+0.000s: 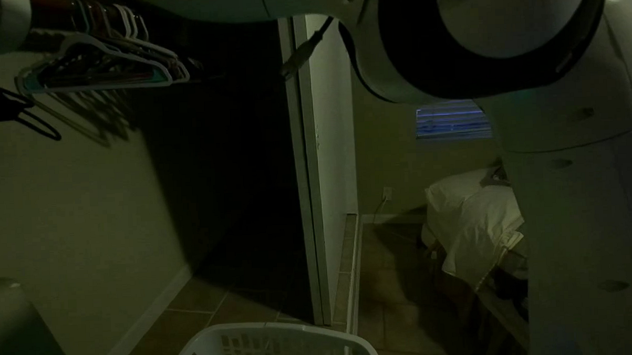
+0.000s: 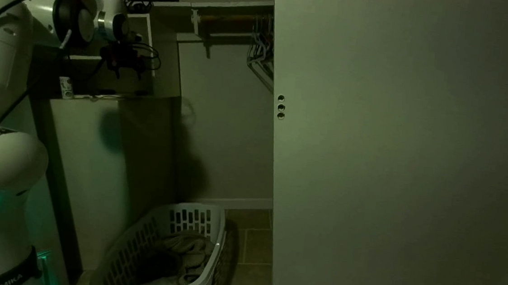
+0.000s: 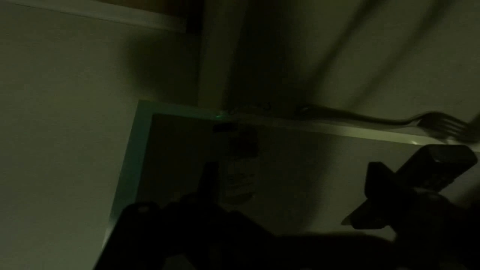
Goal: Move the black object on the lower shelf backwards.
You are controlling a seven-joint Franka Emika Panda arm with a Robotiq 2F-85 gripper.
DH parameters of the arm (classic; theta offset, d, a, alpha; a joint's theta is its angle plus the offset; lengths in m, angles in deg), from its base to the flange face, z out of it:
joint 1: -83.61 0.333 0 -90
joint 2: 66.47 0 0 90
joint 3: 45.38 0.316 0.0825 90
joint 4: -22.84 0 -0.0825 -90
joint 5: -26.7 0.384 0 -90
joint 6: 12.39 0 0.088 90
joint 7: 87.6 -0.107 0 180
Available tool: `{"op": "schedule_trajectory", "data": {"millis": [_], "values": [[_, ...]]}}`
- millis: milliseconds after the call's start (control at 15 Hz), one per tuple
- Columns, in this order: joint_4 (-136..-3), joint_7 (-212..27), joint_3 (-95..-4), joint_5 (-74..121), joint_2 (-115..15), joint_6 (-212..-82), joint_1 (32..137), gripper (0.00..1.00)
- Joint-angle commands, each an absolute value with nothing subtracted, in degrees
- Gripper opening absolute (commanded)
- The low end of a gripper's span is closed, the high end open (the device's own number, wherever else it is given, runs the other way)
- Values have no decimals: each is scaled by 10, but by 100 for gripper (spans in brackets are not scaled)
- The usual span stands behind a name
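Note:
My gripper [image 2: 128, 74] hangs above the lower shelf [image 2: 119, 97] in an exterior view, fingers down and apart. In the wrist view the gripper [image 3: 292, 176] is open with nothing held between its fingers. A black blocky object [image 3: 437, 165] shows beside and partly behind the right finger. A dim item with a pale label [image 3: 240, 178] and dark top lies close to the left finger. In an exterior view two flat dark things, one at left [image 2: 106, 91] and one at right [image 2: 141, 92], lie on the shelf below the gripper. I cannot tell which matches which wrist-view item.
A fork [image 3: 442, 125] lies along the shelf edge. A white printed cup [image 2: 65, 87] stands at the shelf's front left. Black gear [image 2: 145, 0] sits on the upper shelf. A laundry basket [image 2: 216, 253], hangers [image 2: 261, 48] and a sliding door [image 2: 398, 154] are nearby. The scene is dark.

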State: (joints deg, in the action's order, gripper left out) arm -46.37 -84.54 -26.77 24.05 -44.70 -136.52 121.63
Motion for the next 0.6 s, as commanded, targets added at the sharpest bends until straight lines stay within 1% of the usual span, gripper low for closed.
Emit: {"op": "schedule_trajectory", "data": {"millis": [0,200,267,533], "values": [[-511,-814,-256,274,-497,-1322,1196,100],[-545,-805,-257,293,-529,-1302,1190,100],[-500,-823,-263,270,-492,-1310,1206,100],[-504,-822,-263,270,-494,-1309,1206,100]]}}
